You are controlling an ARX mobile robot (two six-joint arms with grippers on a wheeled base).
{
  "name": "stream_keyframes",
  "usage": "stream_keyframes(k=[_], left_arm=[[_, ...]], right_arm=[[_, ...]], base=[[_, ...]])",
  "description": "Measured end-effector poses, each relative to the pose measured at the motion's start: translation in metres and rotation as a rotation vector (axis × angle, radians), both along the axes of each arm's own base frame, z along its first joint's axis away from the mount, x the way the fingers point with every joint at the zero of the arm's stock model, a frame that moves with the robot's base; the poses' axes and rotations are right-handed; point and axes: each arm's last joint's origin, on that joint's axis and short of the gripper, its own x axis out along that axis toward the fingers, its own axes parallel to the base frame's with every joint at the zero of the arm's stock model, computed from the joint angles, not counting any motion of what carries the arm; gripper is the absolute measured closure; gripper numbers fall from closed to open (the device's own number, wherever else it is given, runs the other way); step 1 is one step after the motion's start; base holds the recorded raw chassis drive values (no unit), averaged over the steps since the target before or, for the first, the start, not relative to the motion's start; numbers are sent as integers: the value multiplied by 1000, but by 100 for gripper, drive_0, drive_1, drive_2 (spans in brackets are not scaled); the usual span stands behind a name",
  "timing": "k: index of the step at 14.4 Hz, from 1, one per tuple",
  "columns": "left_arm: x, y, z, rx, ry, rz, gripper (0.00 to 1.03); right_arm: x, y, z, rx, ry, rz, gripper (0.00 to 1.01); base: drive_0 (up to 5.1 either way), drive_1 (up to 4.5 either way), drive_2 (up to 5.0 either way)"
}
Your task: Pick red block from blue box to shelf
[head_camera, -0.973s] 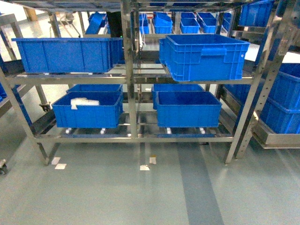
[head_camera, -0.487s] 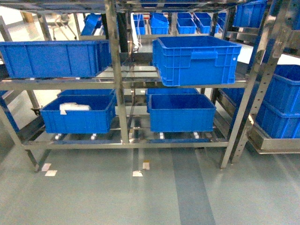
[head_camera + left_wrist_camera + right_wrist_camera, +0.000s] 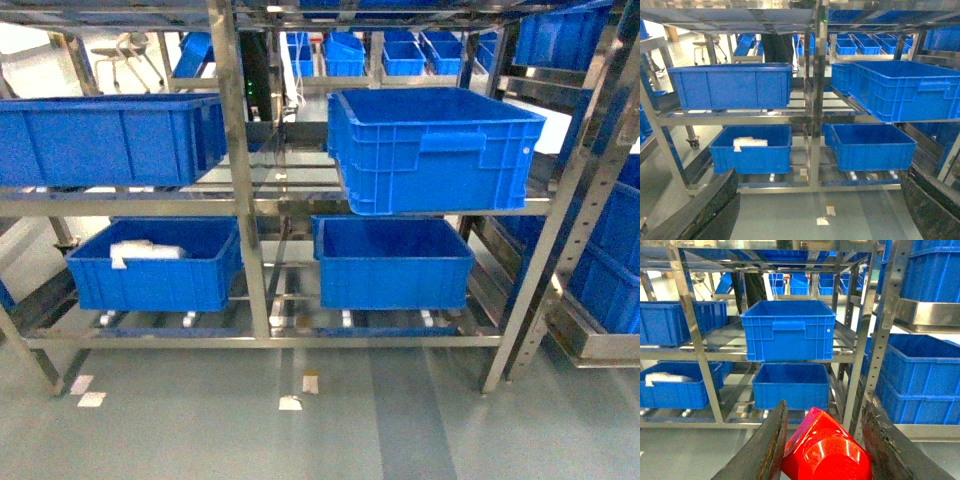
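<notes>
In the right wrist view the red block [image 3: 827,452] sits tilted between the two dark fingers of my right gripper [image 3: 824,412], which is shut on it, its round stud facing the camera. My left gripper [image 3: 821,175] is open, with only floor between its fingers [image 3: 715,205]. The shelf [image 3: 228,150], a shiny steel rack with perforated uprights and roller rails, stands straight ahead in all three views, also the shelf [image 3: 819,100] and the shelf [image 3: 690,330]. Blue boxes are in view. Neither gripper shows in the head view.
Bright blue ribbed crates fill the shelf tiers: one [image 3: 435,145] juts forward on the middle tier, one [image 3: 395,260] sits below it, and a lower left crate [image 3: 150,265] holds white bags. A second rack with crates [image 3: 610,270] stands at the right. Paper scraps [image 3: 290,403] lie on the floor.
The head view has come closer to the shelf. The crates look larger and the centre upright has slid to the left in the frame.
</notes>
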Motion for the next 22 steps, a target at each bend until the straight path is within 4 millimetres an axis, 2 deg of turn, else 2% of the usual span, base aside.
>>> stream_keyframes(k=[7, 13, 22], left_arm=[[0, 0, 0, 0, 0, 1, 5], [0, 0, 0, 0, -2, 2, 5], [0, 0, 0, 0, -2, 1, 5]], right_arm=[[0, 0, 0, 0, -2, 0, 63], [0, 0, 0, 0, -3, 0, 63], [0, 0, 0, 0, 0, 0, 63]], base=[[-3, 402, -408], [-315, 489, -174], [-12, 403, -426]])
